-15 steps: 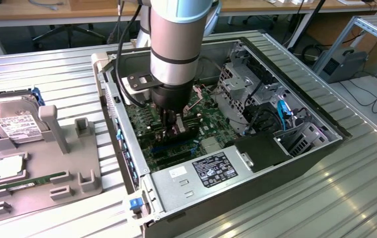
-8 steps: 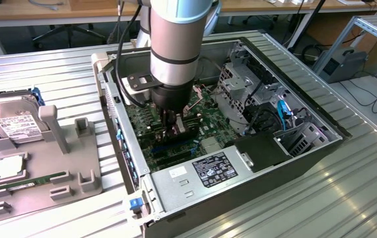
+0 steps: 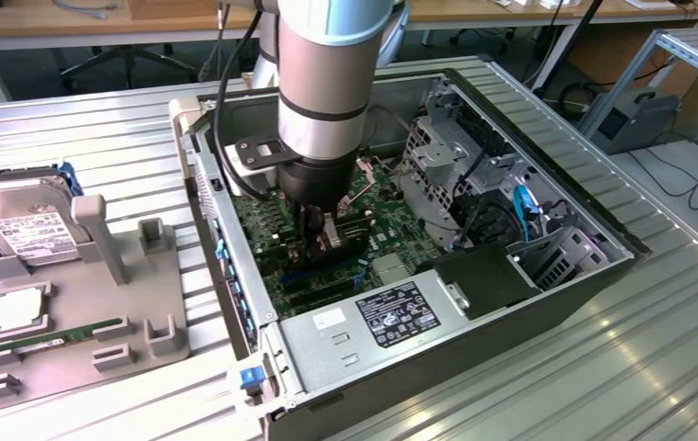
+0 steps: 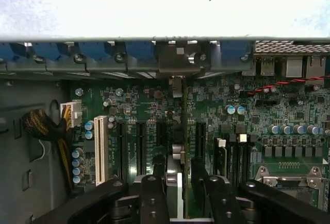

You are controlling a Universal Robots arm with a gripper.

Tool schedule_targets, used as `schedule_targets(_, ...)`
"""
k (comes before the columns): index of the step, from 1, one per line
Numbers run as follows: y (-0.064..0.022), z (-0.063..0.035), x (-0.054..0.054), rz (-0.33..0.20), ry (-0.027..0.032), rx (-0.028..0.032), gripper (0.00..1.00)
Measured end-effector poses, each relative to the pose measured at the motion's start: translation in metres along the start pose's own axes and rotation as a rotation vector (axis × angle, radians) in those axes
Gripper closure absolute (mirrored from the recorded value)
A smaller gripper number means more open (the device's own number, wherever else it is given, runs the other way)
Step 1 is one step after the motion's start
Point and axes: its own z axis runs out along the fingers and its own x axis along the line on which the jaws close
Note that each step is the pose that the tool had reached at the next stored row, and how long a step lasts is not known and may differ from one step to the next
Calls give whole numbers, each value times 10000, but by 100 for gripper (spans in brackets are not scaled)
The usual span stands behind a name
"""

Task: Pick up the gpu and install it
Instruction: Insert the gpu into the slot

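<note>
Standing edge-on between the hand's (image 4: pixel 178 183) fingers (image 4: pixel 153 195), the gpu (image 4: pixel 178 131) sits upright among the motherboard (image 4: pixel 247 116) slots inside the case (image 3: pixel 533 303); whether the fingers grip it I cannot tell.

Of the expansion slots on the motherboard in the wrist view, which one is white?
The white slot is the one nearest the yellow-and-black cable bundle. The other slots beside it are black, and the gpu stands on edge among those, in line with the gripper.
</note>
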Motion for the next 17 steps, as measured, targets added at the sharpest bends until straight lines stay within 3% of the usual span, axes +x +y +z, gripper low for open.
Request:
schedule_targets(5, -1, -23, 1, -2, 3, -2, 66)
schedule_targets(13, -2, -311, -13, -1, 1, -1, 66)
schedule_targets(17, -29, -330, -29, -45, -1, -37, 67)
